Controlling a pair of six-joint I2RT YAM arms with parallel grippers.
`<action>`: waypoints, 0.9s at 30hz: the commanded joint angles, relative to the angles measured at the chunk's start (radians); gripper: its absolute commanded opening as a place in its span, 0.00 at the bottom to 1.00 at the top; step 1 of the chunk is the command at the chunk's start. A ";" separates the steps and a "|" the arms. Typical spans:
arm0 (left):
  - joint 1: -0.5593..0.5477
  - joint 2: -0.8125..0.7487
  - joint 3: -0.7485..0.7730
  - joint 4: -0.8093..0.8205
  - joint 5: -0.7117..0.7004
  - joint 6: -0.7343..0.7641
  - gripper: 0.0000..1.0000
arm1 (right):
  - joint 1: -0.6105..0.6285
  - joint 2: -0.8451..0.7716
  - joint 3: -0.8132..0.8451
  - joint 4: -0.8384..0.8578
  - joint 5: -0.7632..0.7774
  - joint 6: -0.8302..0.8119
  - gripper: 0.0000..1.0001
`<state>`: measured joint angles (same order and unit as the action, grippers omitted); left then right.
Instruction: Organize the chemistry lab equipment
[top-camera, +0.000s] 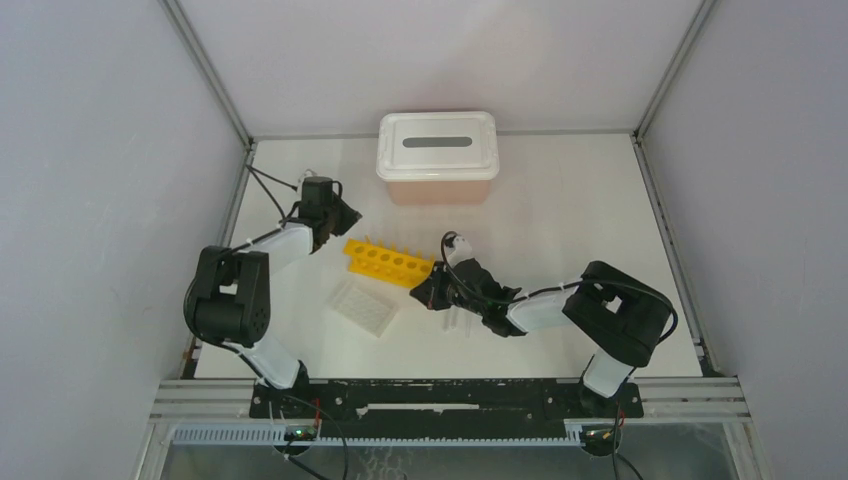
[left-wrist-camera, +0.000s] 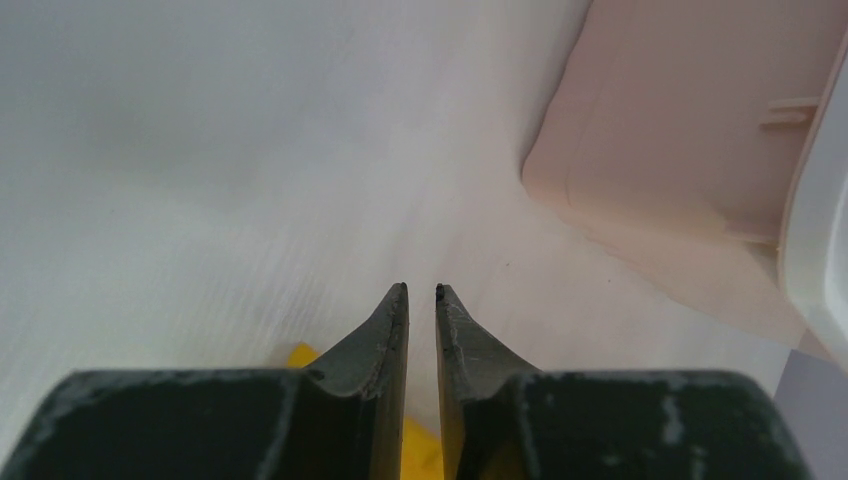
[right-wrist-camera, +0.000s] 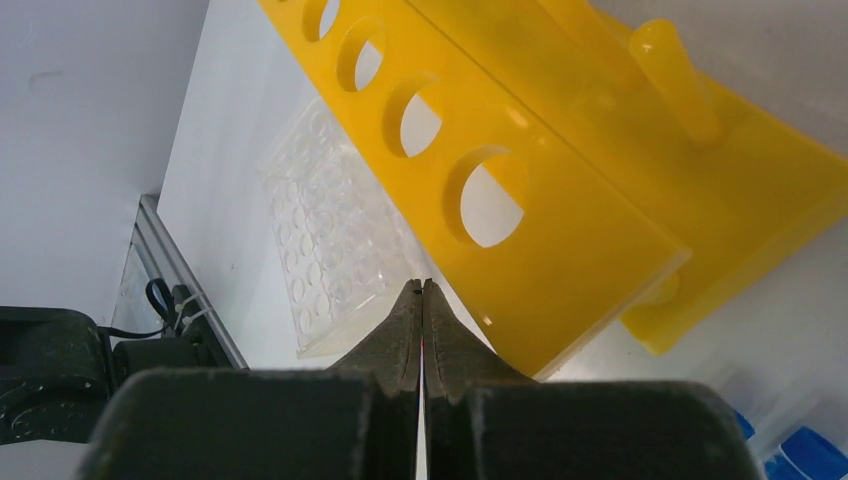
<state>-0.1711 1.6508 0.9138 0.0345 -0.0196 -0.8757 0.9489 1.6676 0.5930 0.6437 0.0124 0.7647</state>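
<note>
Shows the rack (top-camera: 388, 262) near the middle of the table (top-camera: 580, 220), running slantwise, its row of holes facing up. Places the well plate (top-camera: 364, 306) just beside it, toward the near edge and a little left, flat on the surface. Finds the box (top-camera: 437, 188) at the middle of the far edge, lid on, well apart from the rack. Sets the left gripper (top-camera: 345, 215) just off the rack's left end, on the far side. From its wrist, reveals its fingers (left-wrist-camera: 385, 330) parted by a narrow gap, nothing seen between them, a sliver of yellow below. Puts the right gripper (top-camera: 428, 293) at the rack's right end, on the near side. From that wrist, shows the tips pressed together on nothing, just short of the rack's corner; cannot tell whether touching. Catches blue-capped vials (right-wrist-camera: 800, 455) at the lower right of that view, lying near the rack's right end, beside the right gripper.
</note>
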 joint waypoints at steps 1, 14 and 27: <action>-0.010 0.027 0.087 0.001 0.009 -0.011 0.19 | -0.023 0.017 0.044 0.044 -0.036 -0.023 0.00; -0.007 -0.118 0.072 -0.028 -0.093 0.010 0.21 | 0.042 -0.085 0.091 -0.164 0.015 -0.153 0.13; -0.022 -0.625 -0.217 0.173 -0.101 0.014 0.69 | 0.125 -0.408 0.117 -0.667 0.321 -0.224 0.37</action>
<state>-0.1799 1.1202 0.7971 0.0711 -0.1463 -0.8646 1.0595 1.3510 0.6800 0.1741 0.1844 0.5716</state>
